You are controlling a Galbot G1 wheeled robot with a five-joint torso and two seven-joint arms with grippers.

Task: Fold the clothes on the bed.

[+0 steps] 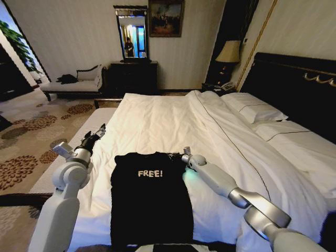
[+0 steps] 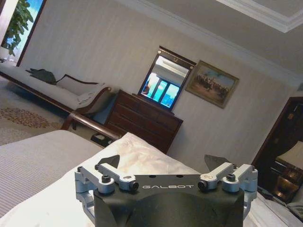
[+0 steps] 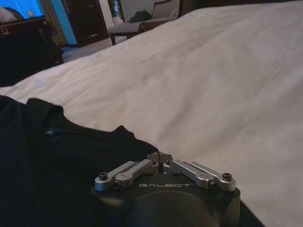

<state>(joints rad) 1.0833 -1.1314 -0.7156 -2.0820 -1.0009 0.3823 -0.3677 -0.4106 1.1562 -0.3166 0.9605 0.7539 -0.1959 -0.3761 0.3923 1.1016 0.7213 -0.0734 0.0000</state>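
T-shirt (image 1: pixel 151 202): laid flat, sleeves tucked in, at the near edge of the bed (image 1: pixel 173 118).
Right gripper (image 1: pixel 180 155): jaws pinched on the shirt's right shoulder corner.
Left gripper (image 1: pixel 98 131): raised beside the shirt, jaws spread wide, nothing held.
Step well done: the opposite shoulder should be pinched level, so the fold stays square.
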